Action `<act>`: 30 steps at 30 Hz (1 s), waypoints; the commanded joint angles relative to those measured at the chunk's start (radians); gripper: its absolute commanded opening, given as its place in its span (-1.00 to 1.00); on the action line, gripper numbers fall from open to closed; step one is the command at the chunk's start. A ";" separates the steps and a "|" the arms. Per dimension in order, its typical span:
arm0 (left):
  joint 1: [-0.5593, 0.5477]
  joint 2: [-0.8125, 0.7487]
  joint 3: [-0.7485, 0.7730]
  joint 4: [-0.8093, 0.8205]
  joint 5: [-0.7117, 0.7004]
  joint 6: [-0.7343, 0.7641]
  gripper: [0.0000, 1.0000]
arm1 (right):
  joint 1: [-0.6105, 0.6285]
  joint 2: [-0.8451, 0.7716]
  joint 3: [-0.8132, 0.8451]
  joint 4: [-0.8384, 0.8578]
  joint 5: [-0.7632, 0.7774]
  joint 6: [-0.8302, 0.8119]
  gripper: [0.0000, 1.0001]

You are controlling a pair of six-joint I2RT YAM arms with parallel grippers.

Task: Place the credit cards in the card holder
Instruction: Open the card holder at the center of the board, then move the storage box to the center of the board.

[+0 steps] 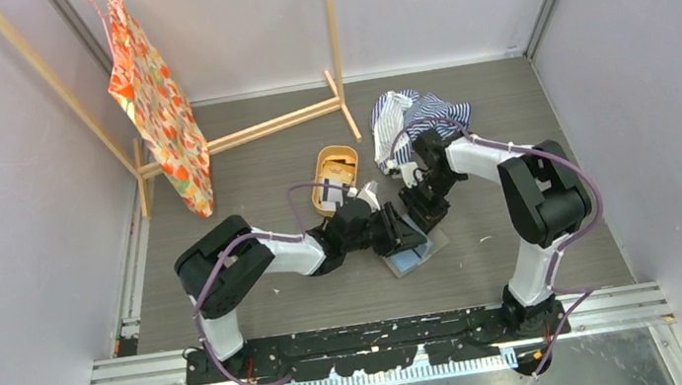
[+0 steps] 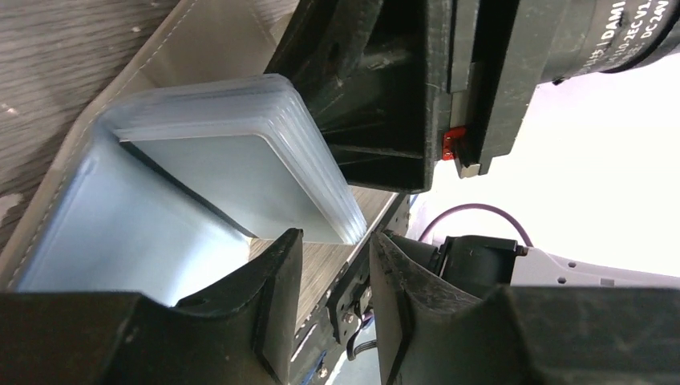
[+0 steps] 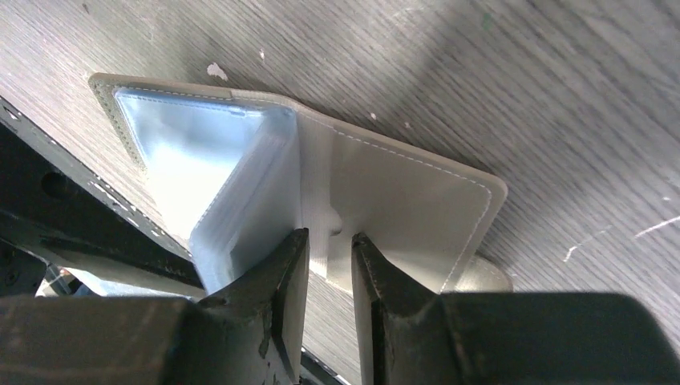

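Over the card holder (image 3: 401, 200), left pincer (image 2: 335, 237) seemingly faces right pincer (image 3: 330, 234)

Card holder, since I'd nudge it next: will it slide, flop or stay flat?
The card holder looks thin, so it is probably light and slides easily on the table. Its clear sleeves fan upward, so they are likely floppy and springy.

Bright, even light; white glare in left wrist view.
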 commanded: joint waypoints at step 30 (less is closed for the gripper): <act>-0.005 -0.283 -0.074 -0.265 -0.287 0.397 -0.16 | -0.040 -0.079 0.031 -0.061 -0.178 -0.102 -0.76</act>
